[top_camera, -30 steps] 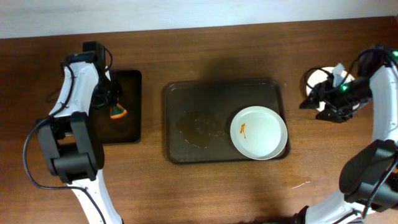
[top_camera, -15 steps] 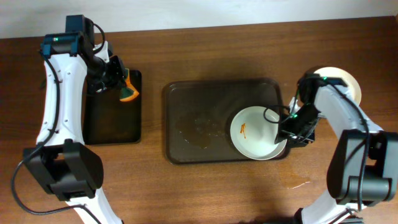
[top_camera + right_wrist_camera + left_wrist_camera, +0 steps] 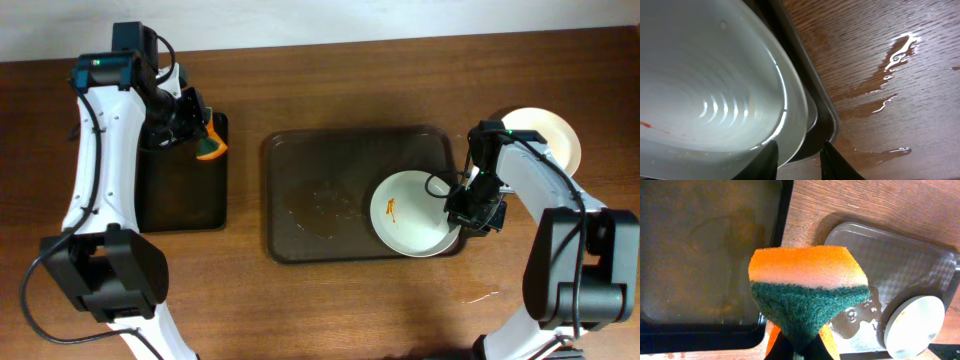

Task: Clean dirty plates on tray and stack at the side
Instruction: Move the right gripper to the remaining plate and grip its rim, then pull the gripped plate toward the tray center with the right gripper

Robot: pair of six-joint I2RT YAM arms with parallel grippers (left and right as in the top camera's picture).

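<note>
One white plate (image 3: 415, 213) with an orange smear lies at the right end of the dark brown tray (image 3: 330, 160). Clean white plates (image 3: 548, 133) are stacked on the table to the right. My right gripper (image 3: 474, 212) is open at the plate's right rim. In the right wrist view the gripper (image 3: 799, 162) straddles the plate's rim (image 3: 790, 105) and the tray's edge (image 3: 825, 115). My left gripper (image 3: 198, 132) is shut on an orange and green sponge (image 3: 210, 148), held over the right edge of the small black tray (image 3: 180, 200). The left wrist view shows the sponge (image 3: 807, 290) filling the centre, with the brown tray (image 3: 890, 255) and the plate (image 3: 915, 325) beyond.
Water is spilled on the table right of the tray (image 3: 892, 50) and near the front edge (image 3: 482, 297). A wet patch lies on the brown tray's floor (image 3: 315, 205). The wall edge runs along the back.
My right gripper came from the stacked plates to the smeared plate's right rim. My left gripper lifted the sponge off the black tray and carried it to that tray's right edge.
</note>
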